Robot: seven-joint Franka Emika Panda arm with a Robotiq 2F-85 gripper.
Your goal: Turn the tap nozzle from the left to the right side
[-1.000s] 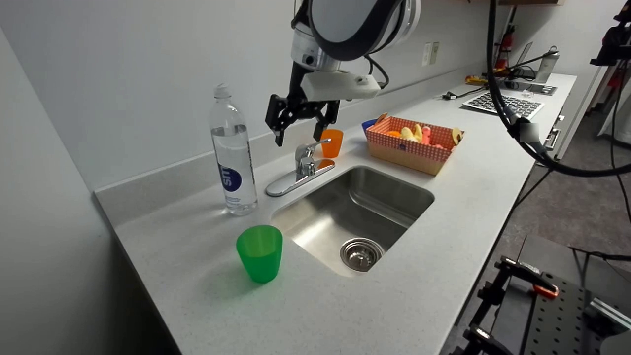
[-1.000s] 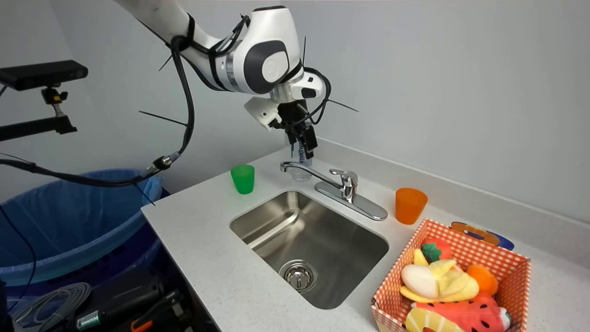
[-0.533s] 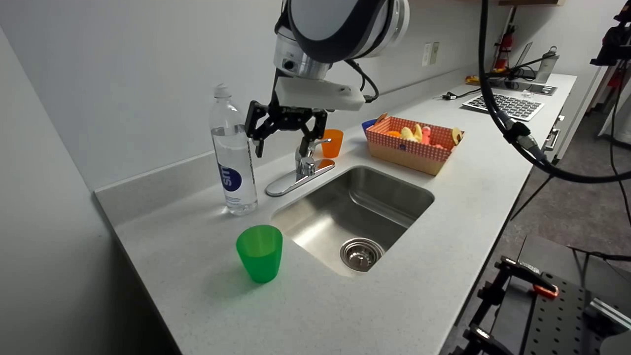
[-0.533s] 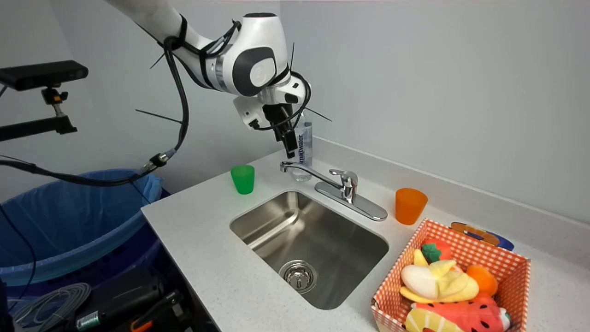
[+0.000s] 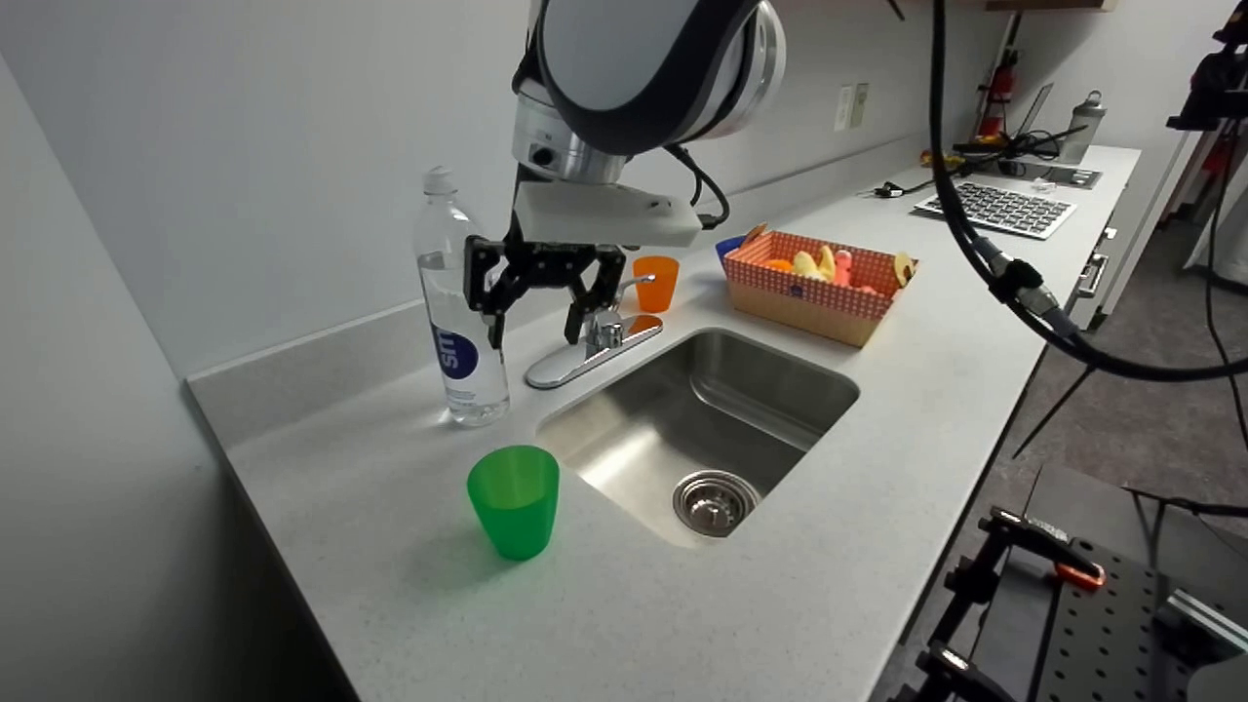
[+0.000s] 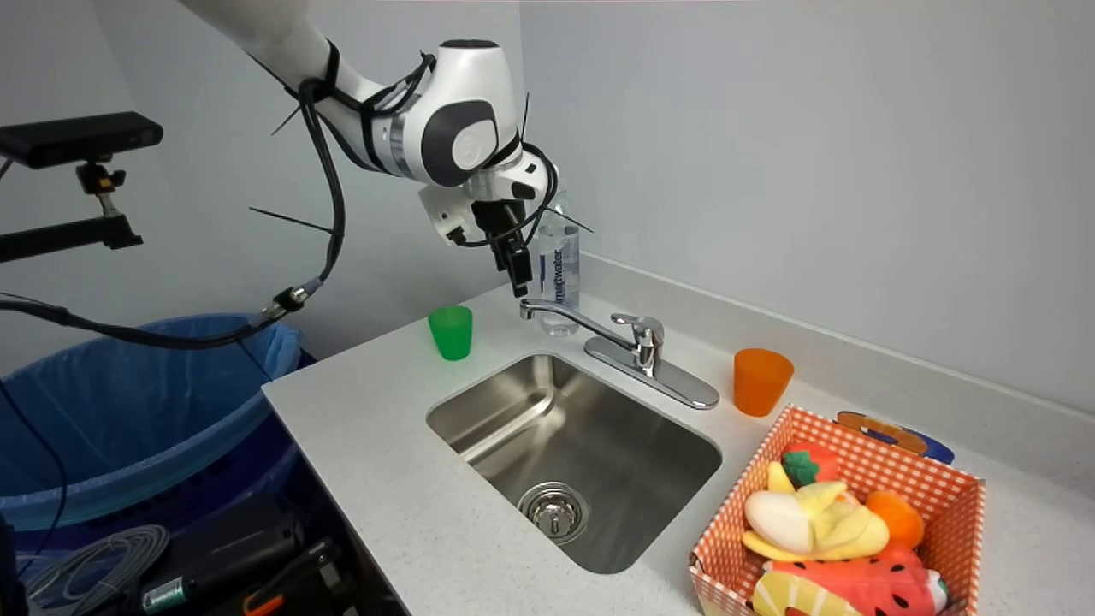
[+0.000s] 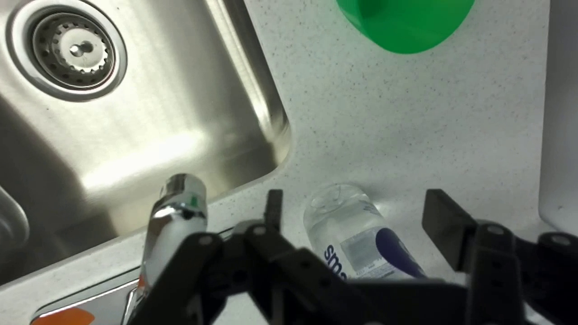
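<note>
Though partly behind the gaping gripper (image 7: 354, 210) in the wrist view, a slim chrome tap nozzle (image 7: 175, 223), tip seemingly downturned.

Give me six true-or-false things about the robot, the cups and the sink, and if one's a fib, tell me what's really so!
1. The sink has a round drain in its bottom. True.
2. The orange cup is inside the sink. False: the orange cup stands on the counter.
3. The water bottle stands upright. True.
4. The tap nozzle points toward the basket. False: the tap nozzle points away from the basket, toward the side where the green cup stands.
5. The tool is open. True.
6. The tool is squeezing the green cup. False: the green cup stands on the counter, apart from the tool.
</note>
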